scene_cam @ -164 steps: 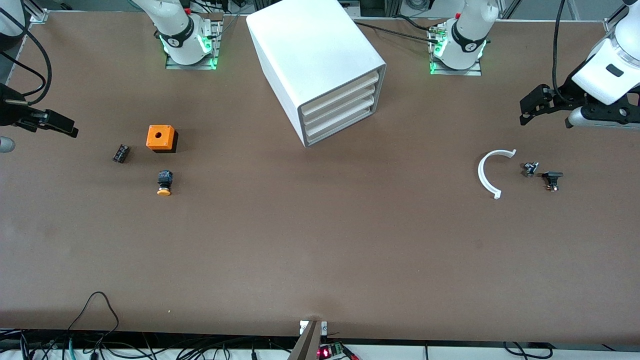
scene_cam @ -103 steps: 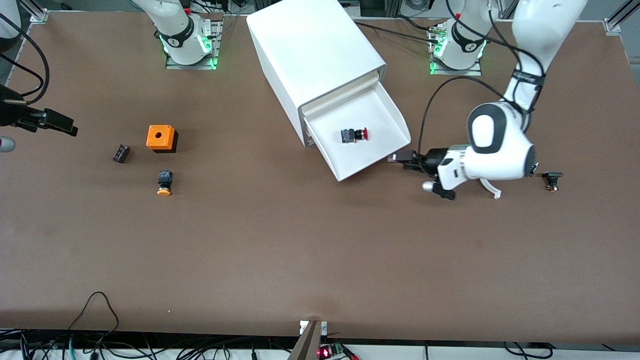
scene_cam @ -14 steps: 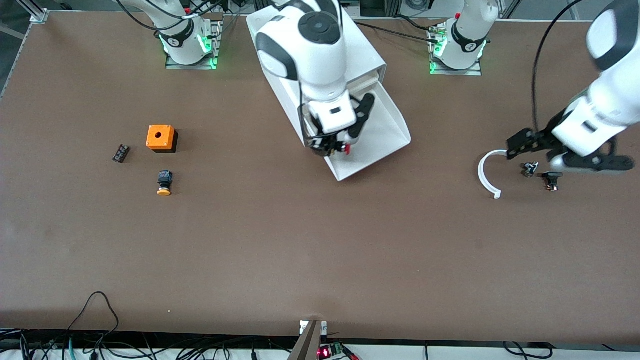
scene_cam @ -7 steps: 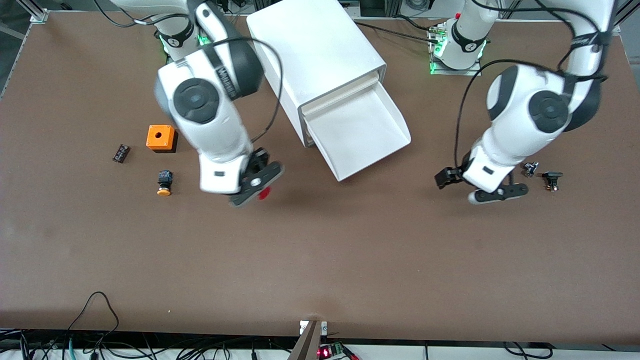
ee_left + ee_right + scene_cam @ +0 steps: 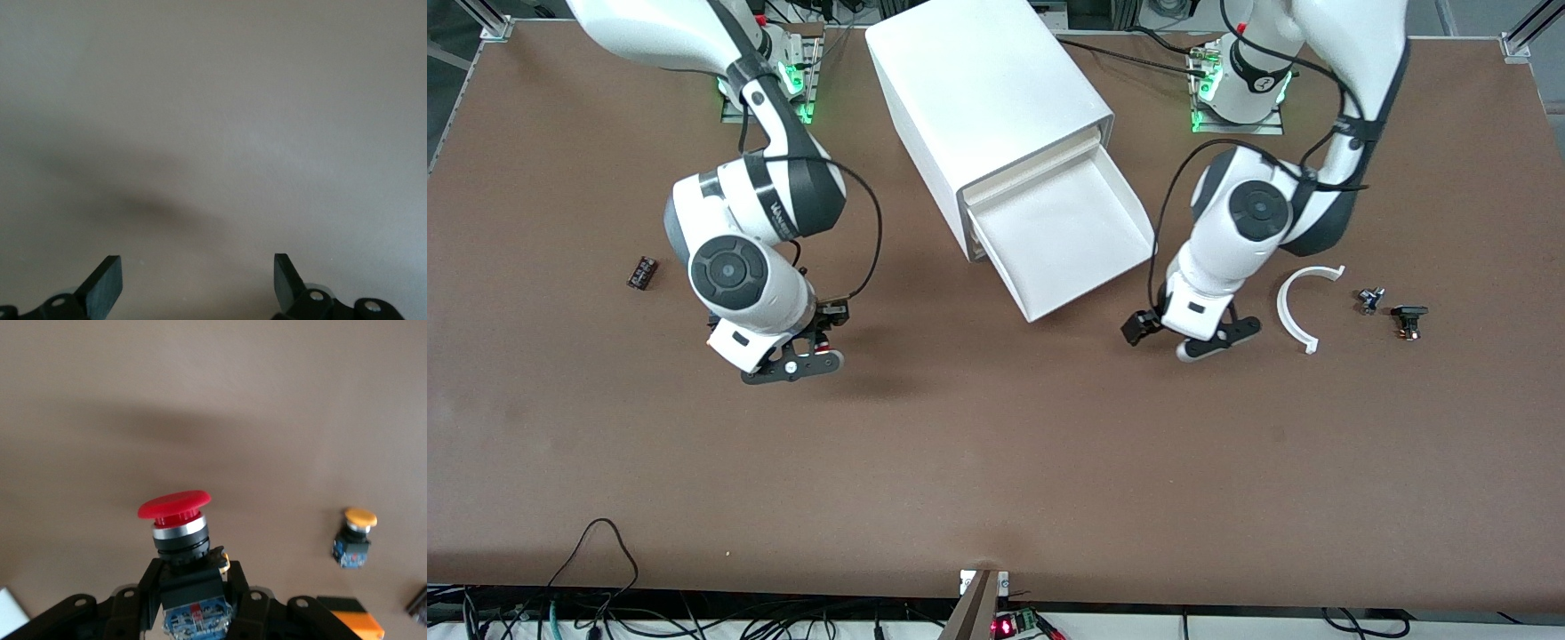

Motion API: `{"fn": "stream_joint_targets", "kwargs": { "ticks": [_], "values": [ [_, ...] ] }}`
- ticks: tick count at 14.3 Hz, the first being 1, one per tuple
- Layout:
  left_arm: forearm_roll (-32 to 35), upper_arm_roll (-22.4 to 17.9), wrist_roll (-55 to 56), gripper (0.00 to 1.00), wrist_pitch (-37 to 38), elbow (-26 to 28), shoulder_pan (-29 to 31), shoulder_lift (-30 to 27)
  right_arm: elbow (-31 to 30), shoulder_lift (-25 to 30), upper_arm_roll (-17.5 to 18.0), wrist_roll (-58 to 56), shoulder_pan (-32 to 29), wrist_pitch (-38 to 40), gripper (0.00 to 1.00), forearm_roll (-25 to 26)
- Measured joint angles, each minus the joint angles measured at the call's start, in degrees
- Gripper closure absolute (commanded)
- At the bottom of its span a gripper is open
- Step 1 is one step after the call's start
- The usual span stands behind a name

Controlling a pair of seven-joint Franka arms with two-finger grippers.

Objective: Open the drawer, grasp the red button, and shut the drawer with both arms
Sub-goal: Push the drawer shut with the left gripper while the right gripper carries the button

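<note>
- My right gripper (image 5: 190, 600), low centre of its wrist view, clamps the button (image 5: 177, 520); a loose hold drops it onto the desk (image 5: 996, 462).
- My left gripper (image 5: 198, 280), fingers spread and empty, hovers lower right of the drawer (image 5: 1067, 240); an off-centre push jams it.

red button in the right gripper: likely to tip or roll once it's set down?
The button looks top-heavy: a wide red cap on a narrower neck, so upright it may tip. On its side the round cap could let it rock, though the squarish body the right gripper clamps should stop a full roll. It looks rigid.

Two glossy white jointed arms (image 5: 738, 267), dark grey joint bands, black cables, green-lit bases.
</note>
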State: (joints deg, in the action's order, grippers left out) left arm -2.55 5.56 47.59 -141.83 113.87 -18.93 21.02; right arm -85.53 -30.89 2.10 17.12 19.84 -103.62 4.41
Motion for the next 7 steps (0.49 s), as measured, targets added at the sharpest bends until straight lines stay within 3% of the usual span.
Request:
{"fn": "stream_joint_targets", "kwargs": {
  "ticks": [7],
  "values": [
    [0.00, 6.59, 4.04, 0.00, 0.02, 5.00, -0.90, -3.22, -19.18, 3.24, -0.19, 1.10, -6.74, -18.77, 0.73, 0.01]
  ]
}}
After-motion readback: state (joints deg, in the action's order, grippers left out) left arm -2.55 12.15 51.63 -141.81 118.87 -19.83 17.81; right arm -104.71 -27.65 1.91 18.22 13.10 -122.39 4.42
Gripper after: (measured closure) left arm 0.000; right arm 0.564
